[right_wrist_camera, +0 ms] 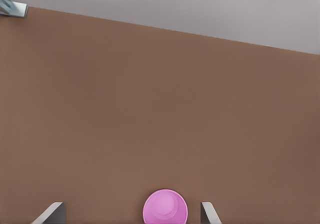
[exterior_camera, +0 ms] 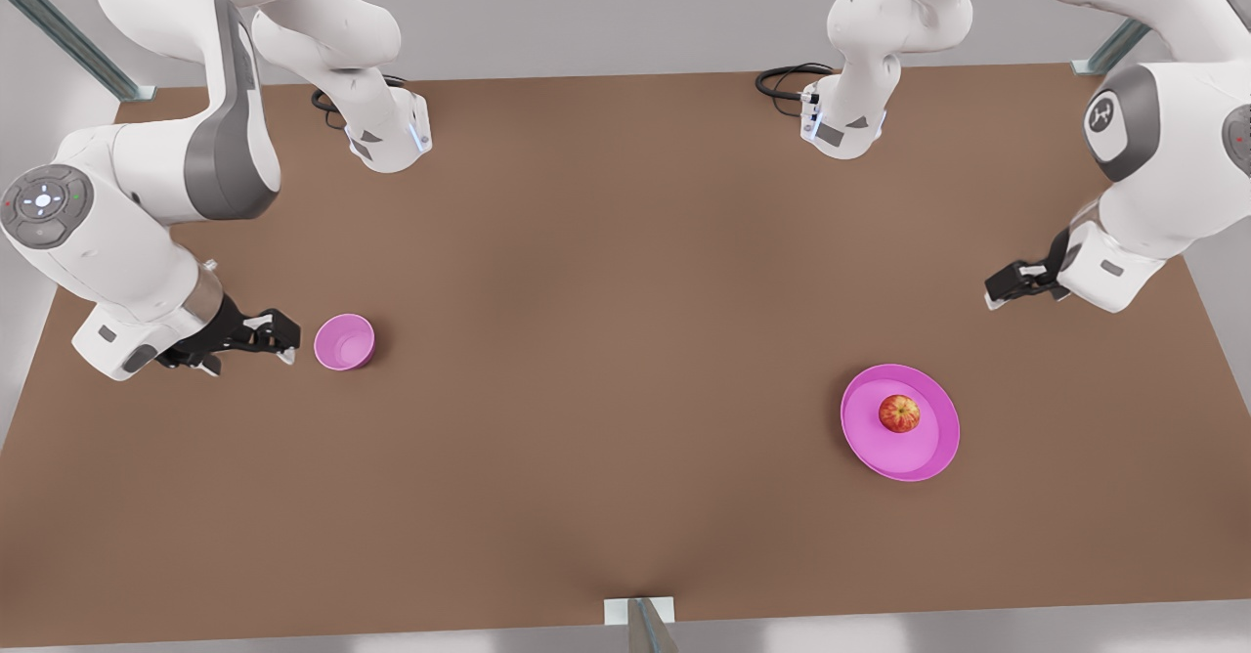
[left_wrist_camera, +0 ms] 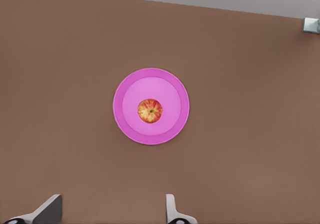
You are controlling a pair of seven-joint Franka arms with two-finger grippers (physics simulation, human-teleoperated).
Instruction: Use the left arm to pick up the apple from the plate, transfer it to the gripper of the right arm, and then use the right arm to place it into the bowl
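- The apple (exterior_camera: pixel 899 413) sits in the middle of the plate (exterior_camera: pixel 914 462), on the bench (exterior_camera: pixel 606 389) toward the front view's right.
- The left pincer (exterior_camera: pixel 999 293) hangs above the bench, apart from the plate, fingers (left_wrist_camera: pixel 47 209) spread and holding nothing.
- The bowl (exterior_camera: pixel 344 342) stands far off at the front view's left.
- The right pincer (exterior_camera: pixel 279 338) waits just beside the bowl, released.
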